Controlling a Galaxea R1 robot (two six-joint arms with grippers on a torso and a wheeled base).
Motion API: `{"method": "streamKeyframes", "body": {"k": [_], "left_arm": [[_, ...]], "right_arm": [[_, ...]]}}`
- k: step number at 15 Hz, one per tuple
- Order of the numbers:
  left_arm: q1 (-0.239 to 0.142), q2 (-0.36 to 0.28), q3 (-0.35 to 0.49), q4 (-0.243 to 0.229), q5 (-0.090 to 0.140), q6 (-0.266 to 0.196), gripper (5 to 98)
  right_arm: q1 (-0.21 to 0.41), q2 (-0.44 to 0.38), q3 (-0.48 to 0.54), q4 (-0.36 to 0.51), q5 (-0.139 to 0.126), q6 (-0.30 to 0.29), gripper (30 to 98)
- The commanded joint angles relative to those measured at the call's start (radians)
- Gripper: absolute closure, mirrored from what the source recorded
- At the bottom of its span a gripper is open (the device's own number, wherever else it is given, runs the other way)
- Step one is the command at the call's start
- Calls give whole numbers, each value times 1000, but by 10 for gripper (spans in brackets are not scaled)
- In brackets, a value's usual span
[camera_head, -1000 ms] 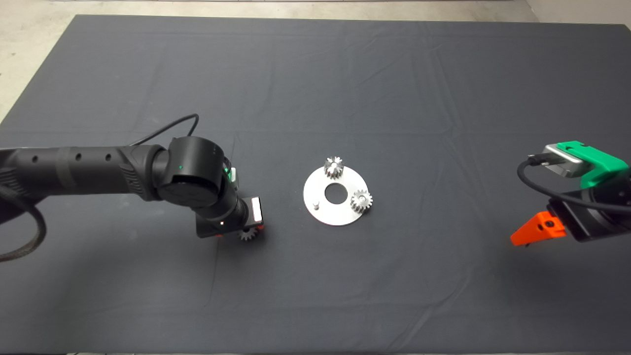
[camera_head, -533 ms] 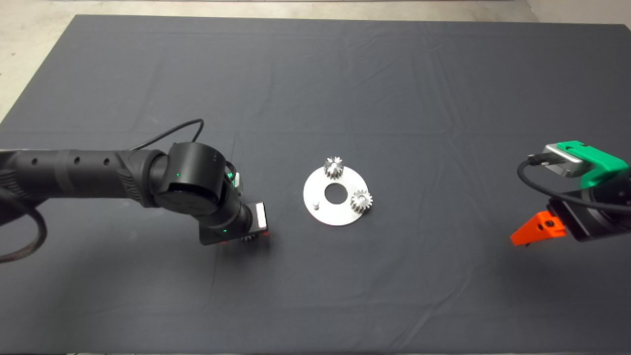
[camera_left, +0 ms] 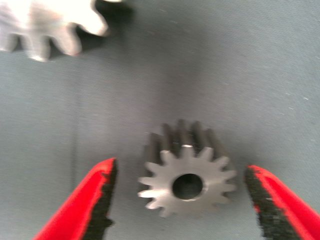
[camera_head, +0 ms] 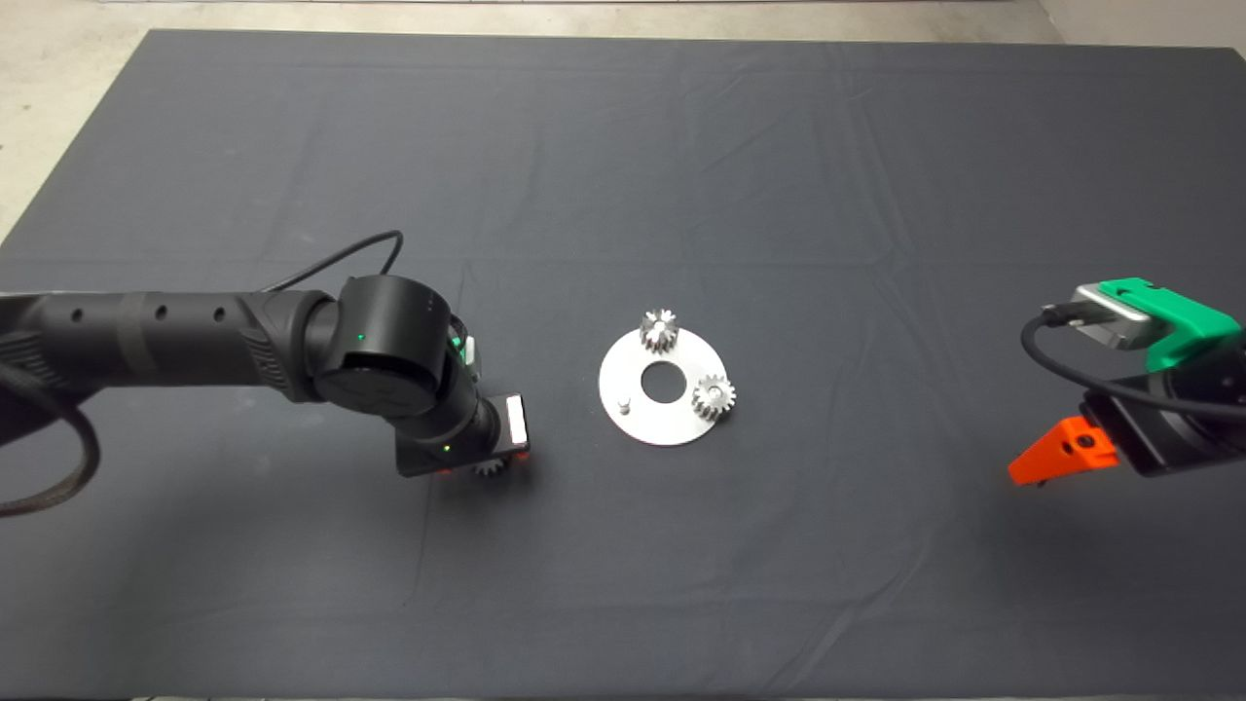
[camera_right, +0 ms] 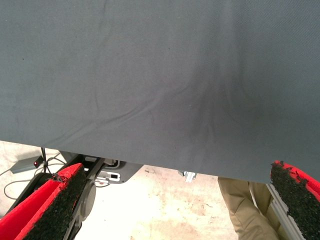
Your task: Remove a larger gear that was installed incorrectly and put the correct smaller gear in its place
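Note:
The smaller gear (camera_left: 187,182), grey with a dark centre hole and thick body, lies flat on the mat. My left gripper (camera_left: 180,169) is open, with one red finger (camera_left: 95,192) on each side of the gear and a gap to each. In the head view the left gripper (camera_head: 484,465) is left of the round plate and covers most of this gear (camera_head: 491,471). The larger gear (camera_left: 50,25), whitish-silver, lies on the mat close beyond it and is hidden under the arm in the head view.
A round silver plate (camera_head: 642,428) at the mat's middle carries two gears (camera_head: 659,331) (camera_head: 714,396) and one bare pin (camera_head: 625,402). My right gripper (camera_head: 1056,458) is parked open at the right edge; its wrist view shows the mat's edge, the floor and a person's leg (camera_right: 245,210).
My left wrist has shifted slightly to the right and down over the smaller gear, covering more of it in the head view. The right arm has not moved.

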Motion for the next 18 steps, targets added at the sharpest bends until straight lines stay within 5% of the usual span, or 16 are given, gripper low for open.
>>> {"method": "streamKeyframes", "body": {"k": [1,18], "left_arm": [[-5,6,-19,-3,37,8,424],[-12,5,-9,-12,37,9,656]], "right_arm": [[23,4,1,39,-97,2,308],[25,3,1,40,-95,3,308]]}}
